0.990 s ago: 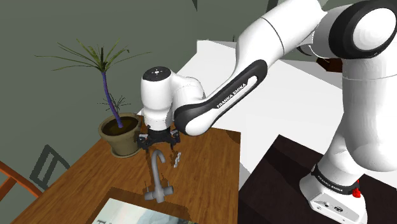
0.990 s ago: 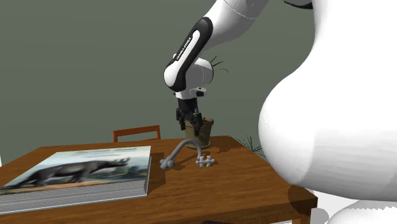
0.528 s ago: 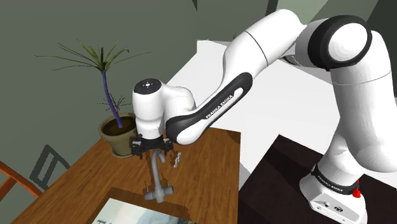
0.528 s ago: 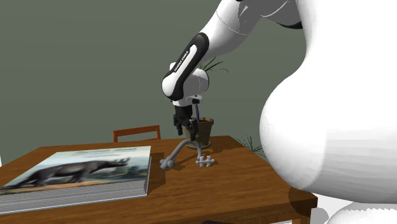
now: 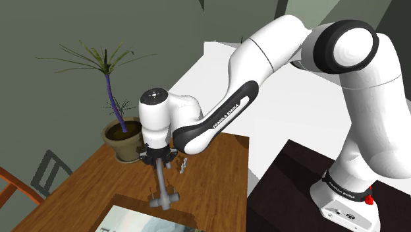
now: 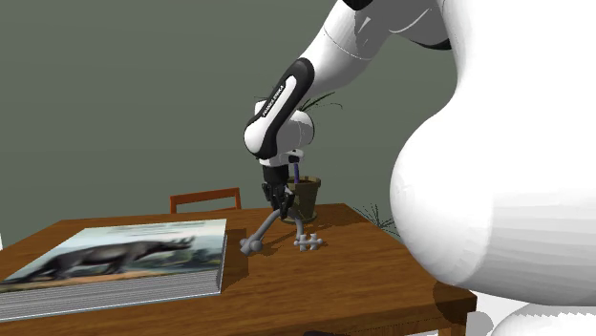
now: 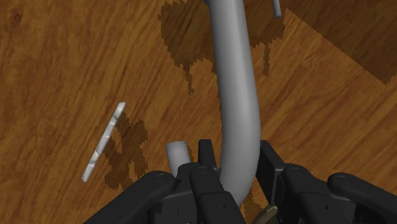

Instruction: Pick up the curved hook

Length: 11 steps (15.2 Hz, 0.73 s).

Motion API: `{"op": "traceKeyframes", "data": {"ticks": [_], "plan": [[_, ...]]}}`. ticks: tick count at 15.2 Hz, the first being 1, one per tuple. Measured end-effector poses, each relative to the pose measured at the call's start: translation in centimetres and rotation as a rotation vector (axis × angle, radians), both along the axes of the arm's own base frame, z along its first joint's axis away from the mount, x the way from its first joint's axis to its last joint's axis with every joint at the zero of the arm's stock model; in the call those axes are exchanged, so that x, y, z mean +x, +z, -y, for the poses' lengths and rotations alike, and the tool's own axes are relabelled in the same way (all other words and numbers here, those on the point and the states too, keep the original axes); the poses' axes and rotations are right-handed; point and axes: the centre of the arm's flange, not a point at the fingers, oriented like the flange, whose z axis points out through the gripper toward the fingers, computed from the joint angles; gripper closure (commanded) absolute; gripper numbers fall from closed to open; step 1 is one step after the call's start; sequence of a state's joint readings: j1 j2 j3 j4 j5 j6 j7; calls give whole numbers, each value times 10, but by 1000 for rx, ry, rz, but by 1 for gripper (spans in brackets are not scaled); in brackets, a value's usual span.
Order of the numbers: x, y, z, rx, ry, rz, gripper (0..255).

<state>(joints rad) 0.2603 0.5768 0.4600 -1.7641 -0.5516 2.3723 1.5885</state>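
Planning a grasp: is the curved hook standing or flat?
Standing: the curved hook rises from the table up to the pincer.

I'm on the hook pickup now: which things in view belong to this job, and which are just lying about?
For the job:
- curved hook, grey, standing on the table
- end effector, open, astride the hook's stem

Just lying about:
- book with an animal picture
- potted plant
- small grey cross-shaped piece beside the hook
- chair behind the table
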Motion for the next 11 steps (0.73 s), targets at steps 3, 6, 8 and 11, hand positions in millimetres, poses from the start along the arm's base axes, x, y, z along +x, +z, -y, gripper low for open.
{"op": "traceKeyframes", "data": {"ticks": [3,6,8,11], "plan": [[0,0,0,0,0,0,255],[0,0,0,0,0,0,255],[0,6,0,0,0,0,255],[0,20,0,0,0,0,255]]}}
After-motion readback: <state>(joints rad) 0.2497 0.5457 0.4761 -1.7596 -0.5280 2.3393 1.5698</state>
